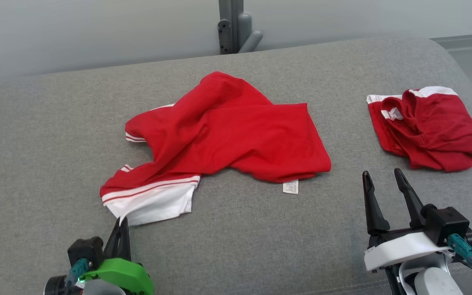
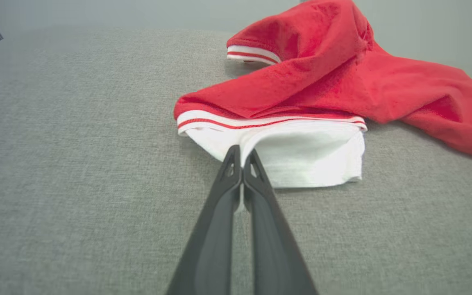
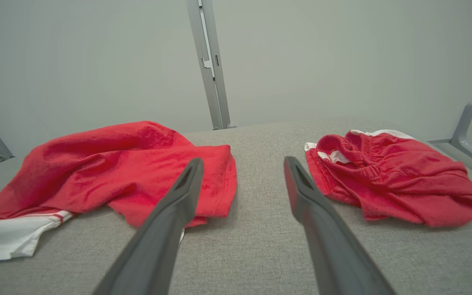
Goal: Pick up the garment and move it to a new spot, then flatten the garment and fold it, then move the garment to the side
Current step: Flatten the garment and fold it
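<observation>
A crumpled red T-shirt [image 1: 236, 131] lies bunched near the middle of the grey fabric-covered tabletop [image 1: 55, 164], one striped cuff [image 1: 133, 137] showing on its left side and a care label [image 1: 290, 187] poking out at its near hem. Its white panel [image 1: 154, 205], set below a red-and-white band, lies nearest the robot. The left claw [image 1: 122, 223] sits low at that panel's near corner with its fingers pressed together. In the left wrist view the cloth draws to a point at the tips, so the left claw [image 2: 242, 157] seems to be pinching the white edge [image 2: 309, 155], though how deep the bite goes is hard to tell. The right claw [image 1: 382, 174] hovers with its fingers spread, holding nothing, over bare tabletop between the T-shirt and a heap of red shorts [image 1: 428, 127] well to the right. The step in hand looks like the flattening. A one-corner grip will drag and twist the shirt, so the pull should go low over the table, toward the near left, until the fabric is spread. The right claw would do well to take a second hold on the near hem by the label, well clear of the shorts. Both claws could then draw the shirt smooth rather than bunched, which would ease the folding.
</observation>
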